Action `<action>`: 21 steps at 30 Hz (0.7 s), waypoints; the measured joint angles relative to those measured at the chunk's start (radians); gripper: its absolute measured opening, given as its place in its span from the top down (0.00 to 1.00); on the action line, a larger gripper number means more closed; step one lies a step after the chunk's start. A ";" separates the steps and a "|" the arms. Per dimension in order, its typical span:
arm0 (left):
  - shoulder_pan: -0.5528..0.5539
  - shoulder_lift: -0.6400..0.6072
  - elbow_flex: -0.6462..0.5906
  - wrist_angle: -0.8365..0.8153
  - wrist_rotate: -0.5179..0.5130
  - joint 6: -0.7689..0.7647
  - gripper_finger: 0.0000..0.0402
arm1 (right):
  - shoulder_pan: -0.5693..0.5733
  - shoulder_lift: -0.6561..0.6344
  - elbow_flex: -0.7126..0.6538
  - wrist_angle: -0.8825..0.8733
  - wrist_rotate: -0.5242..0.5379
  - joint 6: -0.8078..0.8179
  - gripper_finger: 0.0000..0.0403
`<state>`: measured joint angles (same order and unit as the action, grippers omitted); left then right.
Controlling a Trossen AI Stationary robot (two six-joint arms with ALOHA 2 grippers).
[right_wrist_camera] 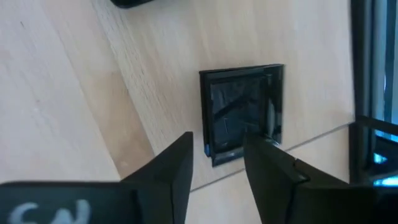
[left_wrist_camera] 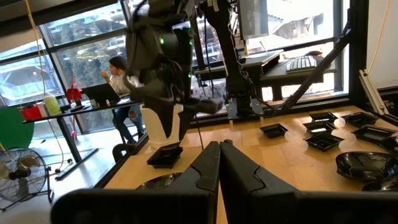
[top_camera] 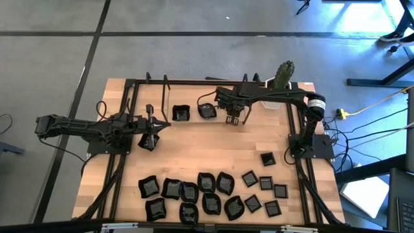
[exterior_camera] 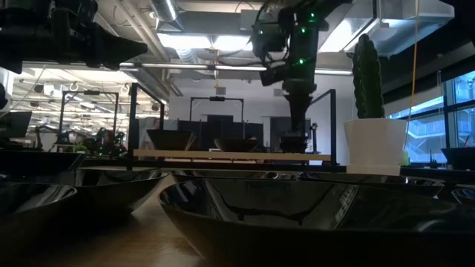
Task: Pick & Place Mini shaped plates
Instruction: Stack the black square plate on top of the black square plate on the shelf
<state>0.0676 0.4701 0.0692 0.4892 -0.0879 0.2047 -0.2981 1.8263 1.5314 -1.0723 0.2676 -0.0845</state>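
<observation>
A small square black mini plate (right_wrist_camera: 239, 112) lies flat on the wood at the table's far side. My right gripper (right_wrist_camera: 217, 140) hangs over it, pointing steeply down, open, with one finger on either side of the plate's near edge. The right wrist view shows this plate (left_wrist_camera: 165, 155) lying below the fingertips with a gap between. Two more mini plates (top_camera: 181, 114) (top_camera: 207, 111) lie to the left of my right gripper (top_camera: 234, 120). Many others (top_camera: 207, 194) are spread along the near edge. My left gripper (top_camera: 162, 125) waits at the left, level and shut (left_wrist_camera: 219, 149).
A white pot with a green cactus (top_camera: 281, 77) stands at the far right, behind the right arm. A lone square plate (top_camera: 267, 158) lies at mid right. Black frame rails (top_camera: 129, 103) run along the table's sides. Bare wood lies in the table's middle.
</observation>
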 joint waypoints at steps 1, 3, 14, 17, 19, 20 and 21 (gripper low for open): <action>0.000 0.000 0.000 0.000 0.000 0.000 0.99 | 0.003 0.000 0.017 -0.015 -0.003 0.009 0.65; 0.000 0.000 0.000 0.000 0.000 0.000 0.99 | 0.008 0.000 0.053 -0.047 -0.018 0.023 0.64; 0.000 0.000 0.000 0.000 0.000 -0.007 0.99 | 0.019 -0.001 -0.001 0.043 -0.063 0.026 0.64; 0.000 0.000 0.000 0.000 0.000 -0.001 0.99 | 0.020 -0.001 -0.037 0.046 -0.003 0.022 0.64; 0.000 0.000 0.000 0.000 0.000 0.000 0.99 | 0.020 -0.001 -0.061 0.058 0.034 0.020 0.64; 0.000 0.000 0.000 0.000 0.000 0.000 0.99 | 0.018 -0.001 -0.073 0.068 0.038 0.018 0.64; 0.000 0.000 0.000 0.000 0.000 0.000 0.99 | 0.016 -0.001 -0.082 0.076 0.037 0.013 0.64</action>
<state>0.0674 0.4702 0.0692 0.4891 -0.0883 0.2043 -0.2826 1.8252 1.4490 -0.9966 0.3046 -0.0713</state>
